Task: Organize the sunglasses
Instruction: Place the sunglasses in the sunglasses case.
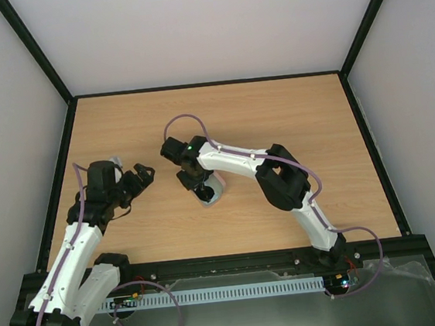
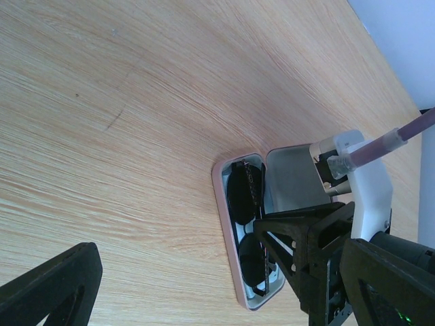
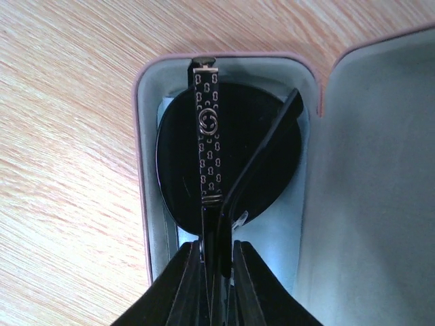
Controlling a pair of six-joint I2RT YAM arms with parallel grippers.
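The sunglasses (image 3: 228,156) lie folded inside the open pink case (image 3: 143,170), dark lenses down in the tray. One patterned arm runs straight across the lens, and a plain dark arm crosses it at a slant. Something pale blue, maybe a cloth (image 3: 275,234), shows under the lens at its lower edge. In the left wrist view both oval lenses (image 2: 239,197) sit one behind the other along the tray, filling most of it. The lid (image 2: 292,180) is swung right back and lies flat beside the tray, grey lining up.

The right gripper (image 3: 217,248) reaches down into the case with its two fingers (image 3: 190,285) drawn in close on either side of the plain arm of the sunglasses. The gap is narrow. From here I can't tell whether they are pinching the arm or just standing beside it.

The case (image 1: 212,196) rests about the middle of the table (image 1: 274,110), a little toward the near edge and mostly hidden under the right arm's wrist.

The left gripper (image 1: 140,177) hangs over the table's left half, apart from the case, jaws spread wide with nothing between them. One of its fingers (image 2: 51,288) shows over bare wood in its own view.
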